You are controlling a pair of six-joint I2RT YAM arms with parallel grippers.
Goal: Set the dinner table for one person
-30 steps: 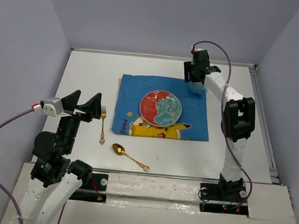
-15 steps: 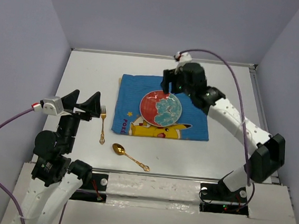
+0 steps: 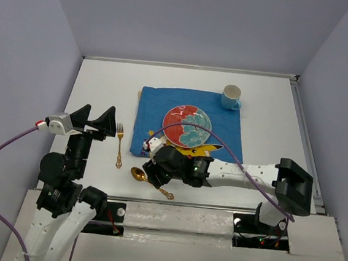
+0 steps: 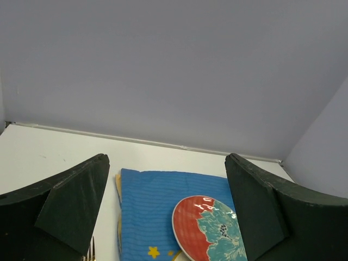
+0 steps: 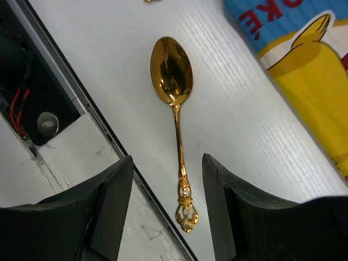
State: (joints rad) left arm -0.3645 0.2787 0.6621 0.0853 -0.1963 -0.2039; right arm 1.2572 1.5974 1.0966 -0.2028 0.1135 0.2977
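A second ago the right gripper (image 5: 167, 179) was at the far right corner of the placemat (image 3: 155, 104), down around the cup (image 3: 231, 96). It has since been swung across the plate (image 3: 187, 125) to the near side of the dinner table (image 3: 105, 80). The cup is now seen standing upright and free on that corner, so its placement can be judged done.

The right gripper is now held low over the spoon (image 5: 175, 109), which lies on bare tabletop just in front of the placemat, close to the table's near edge. In the wrist view the jaws are seen apart, one on each side of the handle. Nothing is gripped, and no contact can be made out.

The left gripper (image 4: 167, 163) is held wide open and empty above the left side of the table, unmoved over that second. The fork (image 3: 119, 144) lies just left of the placemat, and the plate sits on its middle.

The spoon is judged to be the next piece to be set, probably to the right of the plate. Its handle is thin and lies flat, so a low, centred closure would be needed.
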